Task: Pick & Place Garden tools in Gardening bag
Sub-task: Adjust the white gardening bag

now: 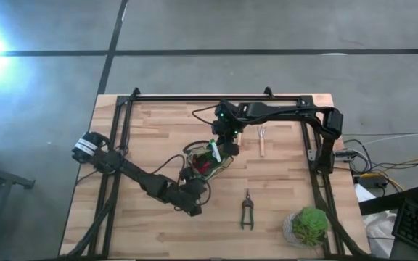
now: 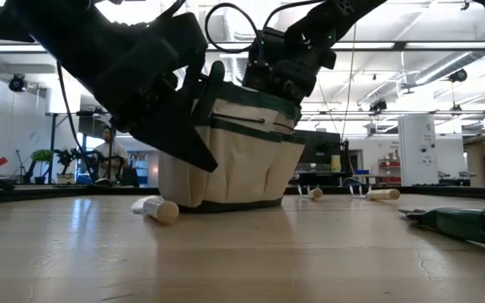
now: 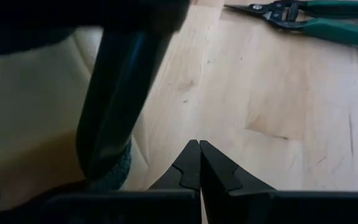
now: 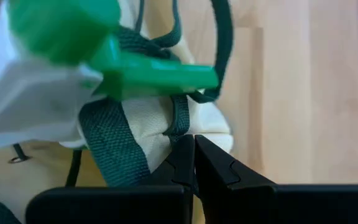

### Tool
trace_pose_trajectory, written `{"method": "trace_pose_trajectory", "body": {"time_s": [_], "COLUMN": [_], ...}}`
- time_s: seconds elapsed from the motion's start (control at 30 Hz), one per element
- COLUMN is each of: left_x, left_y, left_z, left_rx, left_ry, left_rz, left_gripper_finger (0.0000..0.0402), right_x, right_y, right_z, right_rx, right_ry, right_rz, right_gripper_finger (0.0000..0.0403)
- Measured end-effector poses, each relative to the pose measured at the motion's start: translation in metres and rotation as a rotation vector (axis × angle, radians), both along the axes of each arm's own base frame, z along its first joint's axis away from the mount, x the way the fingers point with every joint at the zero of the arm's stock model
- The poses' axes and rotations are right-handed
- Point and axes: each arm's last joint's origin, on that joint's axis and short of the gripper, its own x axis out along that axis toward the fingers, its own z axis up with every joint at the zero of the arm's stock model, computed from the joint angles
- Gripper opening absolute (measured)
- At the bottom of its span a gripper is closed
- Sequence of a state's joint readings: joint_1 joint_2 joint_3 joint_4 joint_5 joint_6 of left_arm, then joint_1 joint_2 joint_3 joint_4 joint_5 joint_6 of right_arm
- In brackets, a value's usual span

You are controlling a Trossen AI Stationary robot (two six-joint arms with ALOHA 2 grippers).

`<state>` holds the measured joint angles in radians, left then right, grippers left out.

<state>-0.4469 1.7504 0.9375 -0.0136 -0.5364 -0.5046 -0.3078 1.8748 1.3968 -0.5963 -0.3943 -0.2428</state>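
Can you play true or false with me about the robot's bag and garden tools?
1. The gardening bag stands on the table. True.
2. Both grippers have their jaws wide open. False: the left gripper and the right gripper both have their jaws shut.
3. The potted plant sits inside the bag. False: it stands by itself at a corner of the table, far from the bag.
4. A wooden-handled fork lies on the table, outside the bag. True.
5. The pruners lie on the table, between the bag and the plant. True.
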Motion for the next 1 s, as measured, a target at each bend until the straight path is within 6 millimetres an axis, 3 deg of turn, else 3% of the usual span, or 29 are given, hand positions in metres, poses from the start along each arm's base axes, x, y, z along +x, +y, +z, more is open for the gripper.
{"method": "trace_pose_trajectory", "body": {"time_s": [0.23,0.43,0.73,1.0], "left_x": [-0.008,-0.017,-0.018,-0.02], "left_y": [0.005,0.011,0.018,0.019], "left_z": [0.006,0.016,0.014,0.013], "left_rx": [0.024,0.071,0.111,0.12], "left_ry": [0.032,0.049,0.062,0.089], "left_rz": [0.049,0.101,0.129,0.134], "left_gripper_finger": [0.0,0.0,0.0,0.0], "right_x": [-0.001,-0.007,-0.017,-0.02], "right_y": [0.007,0.011,0.021,0.024], "right_z": [0.003,0.02,0.041,0.04], "right_rx": [-0.003,-0.004,-0.003,0.002], "right_ry": [-0.003,-0.034,-0.052,-0.027], "right_rz": [0.016,0.002,-0.024,-0.031], "right_gripper_finger": [0.0008,0.0008,0.0008,0.0008]}}
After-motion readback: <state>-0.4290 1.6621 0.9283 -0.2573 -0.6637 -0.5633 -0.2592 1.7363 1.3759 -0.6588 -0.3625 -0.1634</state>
